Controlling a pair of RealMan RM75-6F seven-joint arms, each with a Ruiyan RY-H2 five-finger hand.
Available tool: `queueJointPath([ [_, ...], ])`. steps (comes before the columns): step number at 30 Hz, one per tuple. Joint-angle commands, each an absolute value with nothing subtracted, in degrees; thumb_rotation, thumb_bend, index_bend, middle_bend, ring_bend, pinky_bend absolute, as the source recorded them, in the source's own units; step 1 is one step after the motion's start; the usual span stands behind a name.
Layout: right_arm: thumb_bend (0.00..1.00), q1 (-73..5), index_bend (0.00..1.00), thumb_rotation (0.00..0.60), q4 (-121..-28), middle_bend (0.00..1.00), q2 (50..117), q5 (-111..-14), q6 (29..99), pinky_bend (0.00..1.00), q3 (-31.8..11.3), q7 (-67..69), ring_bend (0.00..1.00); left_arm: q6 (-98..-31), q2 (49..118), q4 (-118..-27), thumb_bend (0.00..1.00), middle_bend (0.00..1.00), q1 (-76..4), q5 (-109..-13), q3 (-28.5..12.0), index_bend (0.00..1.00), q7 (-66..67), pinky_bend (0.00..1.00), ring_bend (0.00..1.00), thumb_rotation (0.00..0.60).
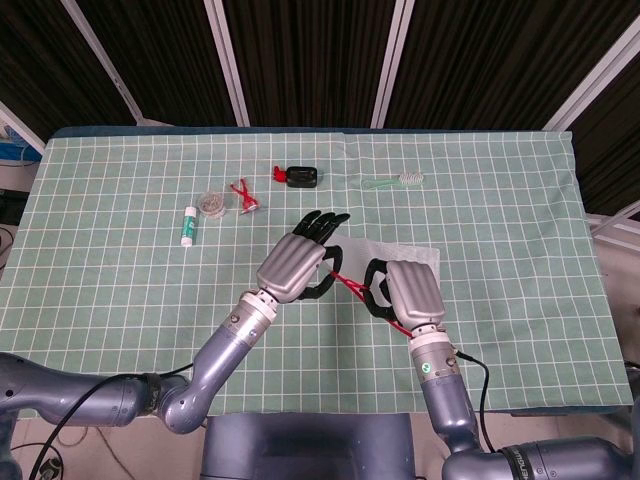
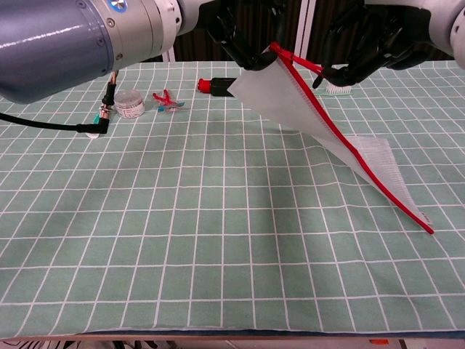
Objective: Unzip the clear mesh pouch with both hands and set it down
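Clear mesh pouch with red zipper (image 2: 320, 123) hangs above our green checked desk (image 2: 182, 218), left robot hand (image 1: 296, 262) grasping its corner, right robot hand (image 1: 410, 293) grasping the zipper pull; unzipping looks underway, setting down remains.

1. Even, bright overhead light falls on the table (image 1: 120, 300); the background beyond its far edge is dark.
2. Chest view: soft, diffuse shadows lie under the raised pouch (image 2: 305, 102).
3. The left arm (image 2: 65, 43) carries specular highlights and is slightly soft, being close to the lens.
4. Grid lines stay sharp, bowing mildly near the table's near edge.
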State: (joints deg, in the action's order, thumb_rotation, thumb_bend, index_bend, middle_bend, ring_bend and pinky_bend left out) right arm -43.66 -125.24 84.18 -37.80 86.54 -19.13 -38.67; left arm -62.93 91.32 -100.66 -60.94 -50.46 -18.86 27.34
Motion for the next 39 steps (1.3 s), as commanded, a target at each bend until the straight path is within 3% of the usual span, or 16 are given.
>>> queueJointPath([
  [1, 0.68, -43.3, 0.73, 0.6, -125.1, 1.0, 84.0, -37.7, 86.3, 1.0, -19.0, -38.2, 1.0, -63.6, 91.9, -100.5, 0.42, 0.05, -60.9, -50.9, -19.5, 0.58, 26.7, 0.0, 0.0, 0.6],
  [22, 0.68, -41.4, 0.73, 0.6, -123.9, 1.0, 81.9, -36.6, 85.7, 1.0, -19.2, -36.1, 1.0, -68.0, 94.1, -98.8, 0.42, 0.05, -59.7, -55.9, -23.5, 0.58, 21.2, 0.0, 0.0, 0.6],
  [39, 0.68, -38.2, 0.73, 0.6, -120.1, 1.0, 75.4, -32.6, 83.9, 1.0, -21.2, -32.8, 1.0, -68.4, 84.4, -100.4, 0.42, 0.05, -54.2, -57.9, -23.2, 0.58, 18.3, 0.0, 0.0, 0.6],
])
